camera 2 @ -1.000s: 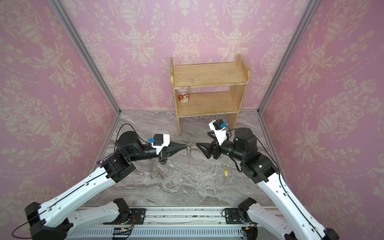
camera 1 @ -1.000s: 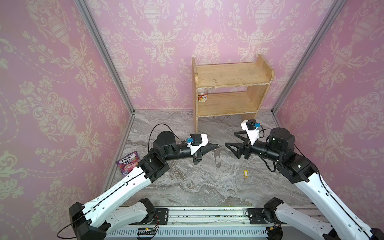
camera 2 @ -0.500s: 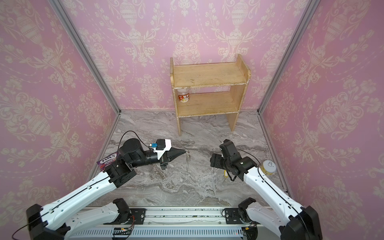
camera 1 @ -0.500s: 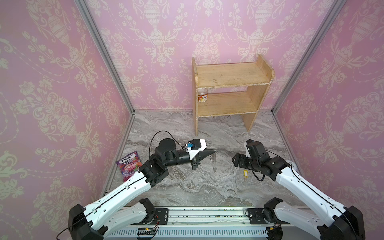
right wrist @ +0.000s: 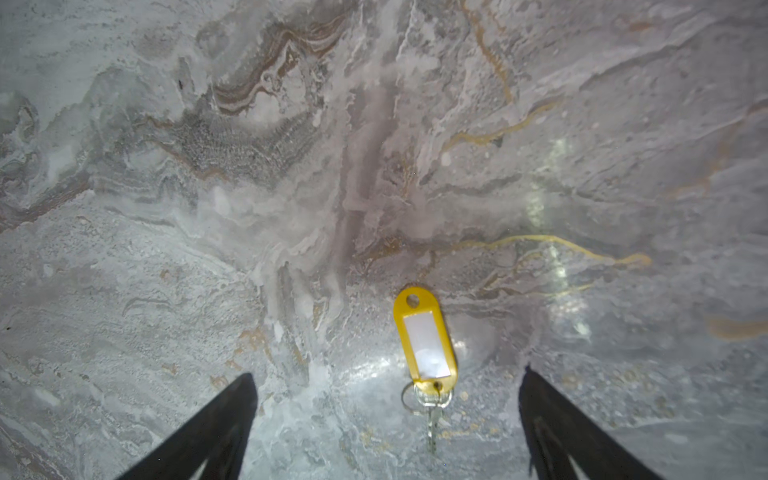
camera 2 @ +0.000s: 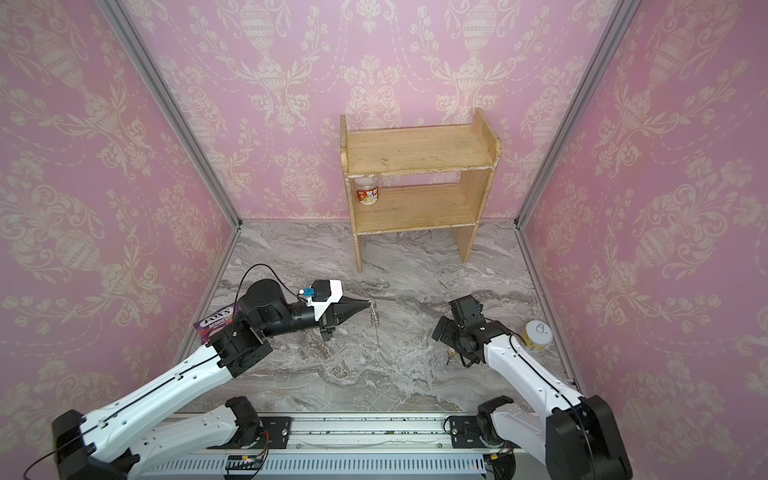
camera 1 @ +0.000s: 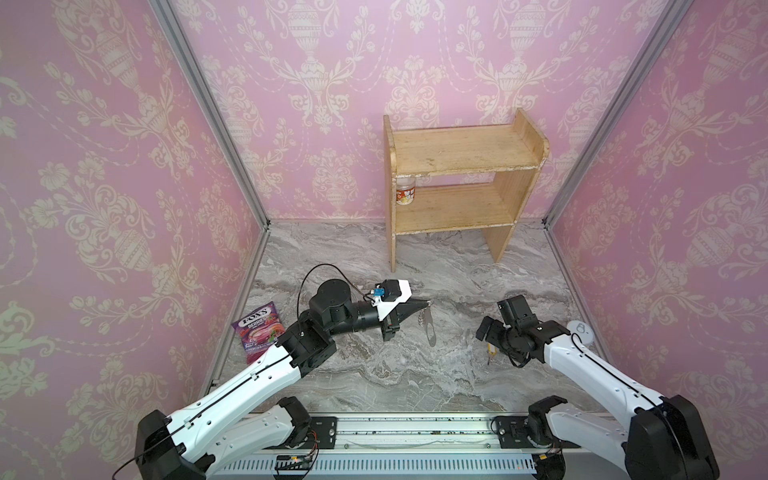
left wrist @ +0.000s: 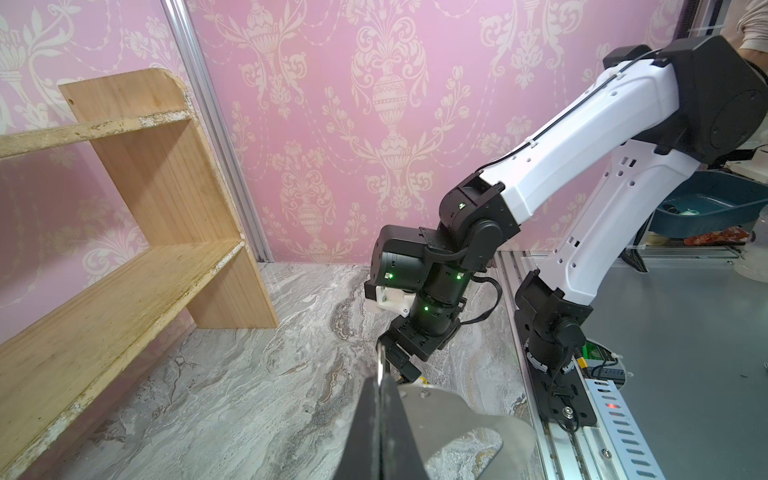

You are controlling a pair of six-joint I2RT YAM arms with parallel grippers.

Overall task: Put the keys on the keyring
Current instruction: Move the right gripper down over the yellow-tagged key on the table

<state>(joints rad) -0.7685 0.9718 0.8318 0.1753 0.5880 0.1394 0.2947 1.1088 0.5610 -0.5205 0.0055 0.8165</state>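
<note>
Yellow-tagged keys (right wrist: 426, 345) lie on the marble floor (right wrist: 166, 208) beneath my right gripper (right wrist: 388, 372), jaws wide apart, gripping nothing. My left gripper (camera 1: 424, 306), pinched shut, holds the keyring (camera 1: 430, 330) hanging from its tip.

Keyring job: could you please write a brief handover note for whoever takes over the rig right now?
Left gripper: shut on the keyring, which hangs from it.
Right gripper: open, empty, hovering over the keys, which lie flat on the table.
Done: keyring picked up.
Left to do: grasp the keys and hook them onto a ring of the keyring.
</note>
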